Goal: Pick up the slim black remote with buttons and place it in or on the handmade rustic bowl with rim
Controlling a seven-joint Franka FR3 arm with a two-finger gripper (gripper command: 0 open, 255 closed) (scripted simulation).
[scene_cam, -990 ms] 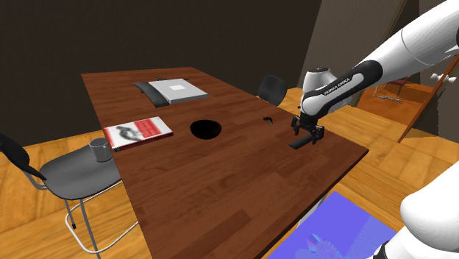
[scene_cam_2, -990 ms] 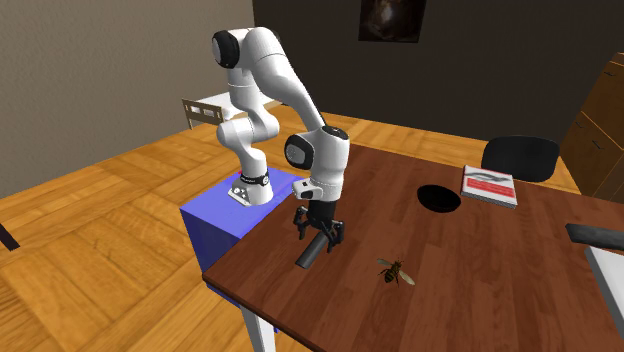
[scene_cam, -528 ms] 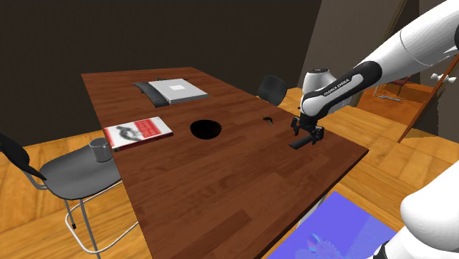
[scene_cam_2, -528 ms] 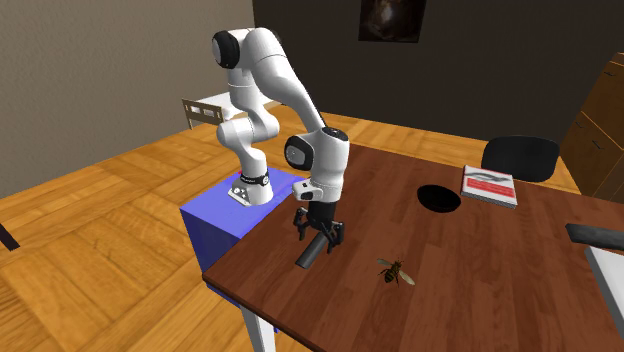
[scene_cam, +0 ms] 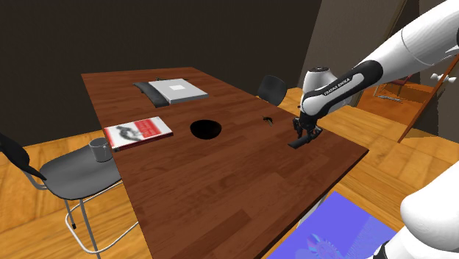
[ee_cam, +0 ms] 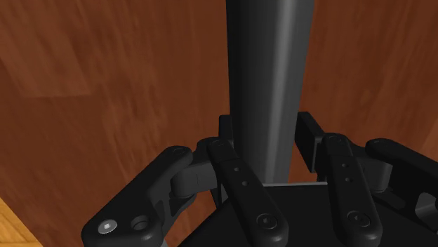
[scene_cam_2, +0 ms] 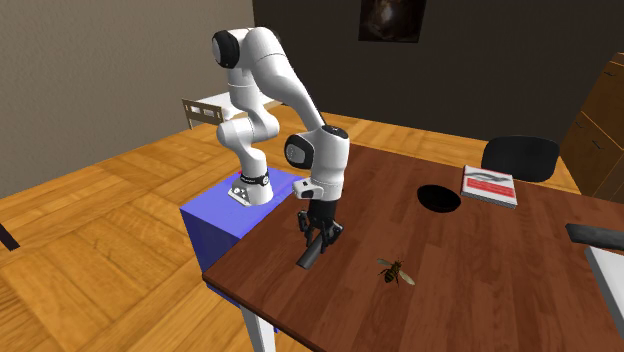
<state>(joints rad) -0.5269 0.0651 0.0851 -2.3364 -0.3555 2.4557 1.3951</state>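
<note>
Remote: the slim black remote [scene_cam: 298, 143], a long, plain dark bar, lies flat on the brown wooden table [scene_cam: 221, 191]. It is well apart from the bowl, toward the shoulder view's right.
Bowl: the round black bowl [scene_cam: 207, 129] reads as a flat dark disc on the tabletop.
Gripper: the all-black two-finger gripper [scene_cam: 305, 135] points straight down over the remote. Its fingers [ee_cam: 239, 172] are drawn in against the remote's two long sides and appear to clasp it, though a sliver of gap on one side cannot be ruled out.
Long axis: in the wrist view the remote [ee_cam: 270, 84] runs straight out from the hand between the fingers, so they bear across its narrow width. The second exterior view shows the gripper [scene_cam_2: 318, 238] near one end of the remote [scene_cam_2: 309, 254], not at its middle.
Way to the bowl: from the gripper, the bowl [scene_cam_2: 439, 197] lies toward the shoulder view's left, across bare wood. A small bee figure [scene_cam: 268, 118] sits beside that line, nearer the remote than the bowl.
Hidden: no buttons can be made out on the remote. Its near end is under the hand, and its far end is cut off in the wrist view. The bowl's rim and depth are hard to judge.
</note>
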